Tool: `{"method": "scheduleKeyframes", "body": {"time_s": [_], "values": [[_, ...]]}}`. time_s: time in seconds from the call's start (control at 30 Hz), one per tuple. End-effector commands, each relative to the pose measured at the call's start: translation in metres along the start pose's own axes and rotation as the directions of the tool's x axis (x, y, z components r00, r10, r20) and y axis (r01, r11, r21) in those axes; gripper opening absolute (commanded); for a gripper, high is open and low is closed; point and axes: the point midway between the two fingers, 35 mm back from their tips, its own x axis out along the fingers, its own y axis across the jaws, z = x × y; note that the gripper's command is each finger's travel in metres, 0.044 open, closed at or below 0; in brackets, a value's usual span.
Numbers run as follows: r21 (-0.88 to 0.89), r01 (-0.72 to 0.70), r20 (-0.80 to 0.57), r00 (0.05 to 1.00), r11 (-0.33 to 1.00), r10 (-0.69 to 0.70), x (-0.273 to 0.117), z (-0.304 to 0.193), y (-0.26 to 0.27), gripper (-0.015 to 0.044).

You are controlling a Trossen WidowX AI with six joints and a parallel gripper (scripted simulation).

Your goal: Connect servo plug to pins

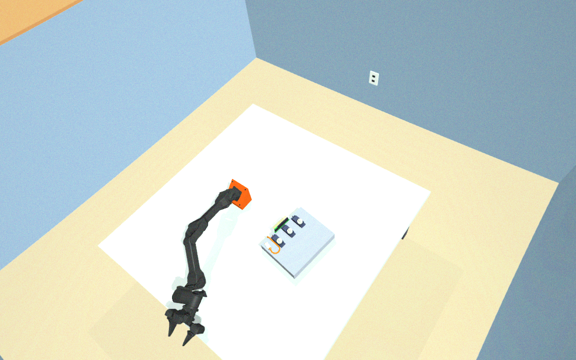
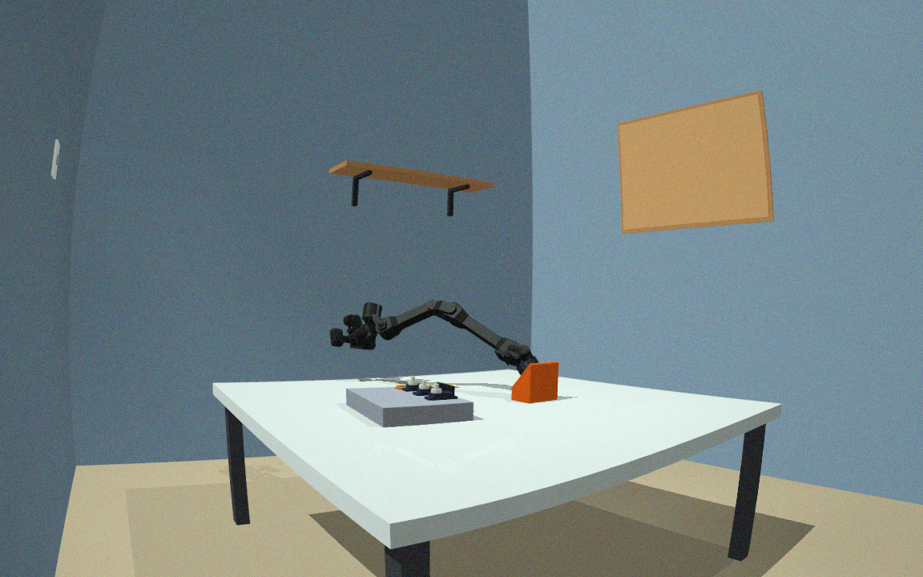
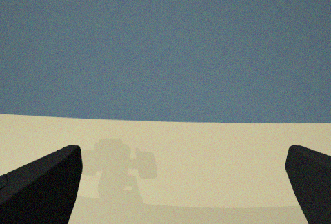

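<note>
The grey holder lies on the white table and bears three dark servos with white round horns. An orange lead curls beside the servo at one corner. A small white piece at the lead's end looks like the plug; its holes are too small to see. A black strip on a green board stands at the holder's edge; single pins, coloured band and dot cannot be made out. My gripper is open and empty, raised past the table's edge, well away from the holder.
The arm stretches from its orange base on the table. A wall shelf and a cork board hang on the walls. The wrist view shows only floor, wall and the arm's shadow.
</note>
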Motion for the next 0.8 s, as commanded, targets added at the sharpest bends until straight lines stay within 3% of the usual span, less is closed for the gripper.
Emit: {"method": "scheduleKeyframes", "body": {"time_s": [0.0, 0.33, 0.77], "values": [[0.0, -0.001, 0.0, 1.0, 1.0, 0.001, 0.0, 0.0, 0.0, 0.0374], [0.016, -0.054, -0.011, 0.998, 0.998, 0.054, -0.014, 0.005, 0.013, 0.0115], [0.052, -0.164, -0.035, 0.985, 0.985, 0.166, -0.046, 0.012, 0.035, 0.0115]]}}
